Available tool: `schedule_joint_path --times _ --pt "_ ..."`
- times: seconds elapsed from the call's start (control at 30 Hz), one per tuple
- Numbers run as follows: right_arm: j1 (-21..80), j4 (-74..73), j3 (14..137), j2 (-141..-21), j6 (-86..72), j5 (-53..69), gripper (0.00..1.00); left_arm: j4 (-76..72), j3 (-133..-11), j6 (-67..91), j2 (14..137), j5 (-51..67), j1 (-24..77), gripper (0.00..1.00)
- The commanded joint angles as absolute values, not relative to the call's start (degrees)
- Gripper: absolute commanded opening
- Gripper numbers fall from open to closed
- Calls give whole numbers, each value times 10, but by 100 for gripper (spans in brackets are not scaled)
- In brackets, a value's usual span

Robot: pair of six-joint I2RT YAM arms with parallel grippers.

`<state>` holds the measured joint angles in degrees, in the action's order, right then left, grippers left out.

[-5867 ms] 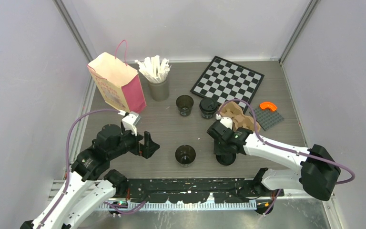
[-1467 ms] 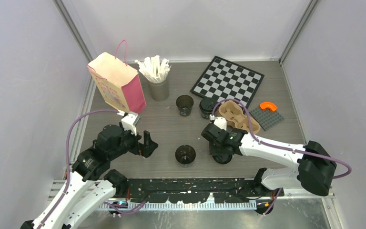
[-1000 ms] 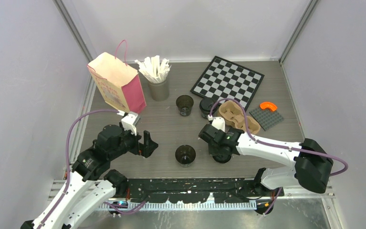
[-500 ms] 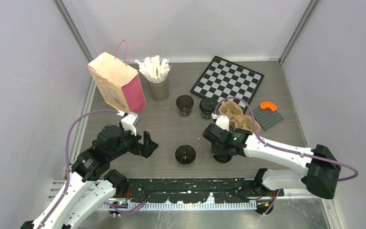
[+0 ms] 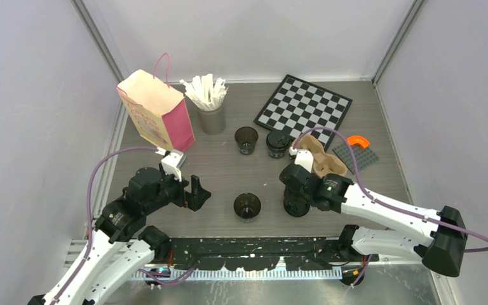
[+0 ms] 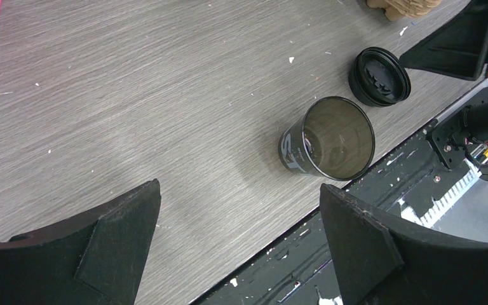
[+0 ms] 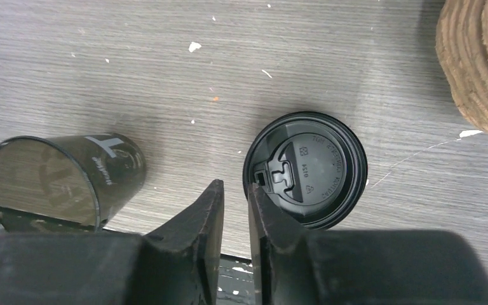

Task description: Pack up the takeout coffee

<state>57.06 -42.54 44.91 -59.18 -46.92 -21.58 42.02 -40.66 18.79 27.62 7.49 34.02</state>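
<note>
The loose lid [image 7: 305, 168] lay flat on the near table [image 7: 165, 51], just right of the right gripper [image 7: 235, 190], whose jaws stood barely parted on nothing, while the empty open cup [image 6: 327, 146] stood to its left, between it and the wide-open, empty left gripper [image 6: 238, 187], and the pulp carrier [image 5: 321, 159] showed no cup in its visible part.

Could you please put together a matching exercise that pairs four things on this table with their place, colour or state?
Column one:
1. loose lid
2. paper bag
3. checkerboard
4. grey cup

Column two:
A. holds white sticks
B. pink-sided, standing at the rear left
C. black, lying flat near the front
D. black and white squares, at the rear right

Pairs: 1-C, 2-B, 3-D, 4-A.
</note>
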Motion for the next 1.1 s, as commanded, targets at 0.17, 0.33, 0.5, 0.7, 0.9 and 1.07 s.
schedule_joint_path --times 0.17,0.33,0.5,0.7,0.9,1.07 --pt "580 -425 481 -695 -457 -216 30 405 -406 176 270 81 341 98" --pt "580 -423 485 -730 -445 -222 31 405 -405 176 265 78 341 98" --pt "581 -412 479 -743 -446 -219 28 405 -406 176 267 78 341 98" --pt "580 -396 471 -754 -449 -213 29 405 -405 176 266 77 341 98" --pt "581 -389 470 -771 -449 -213 29 405 -405 176 265 76 341 98" --pt "580 -393 473 -777 -452 -218 20 406 -406 176 265 75 342 98"
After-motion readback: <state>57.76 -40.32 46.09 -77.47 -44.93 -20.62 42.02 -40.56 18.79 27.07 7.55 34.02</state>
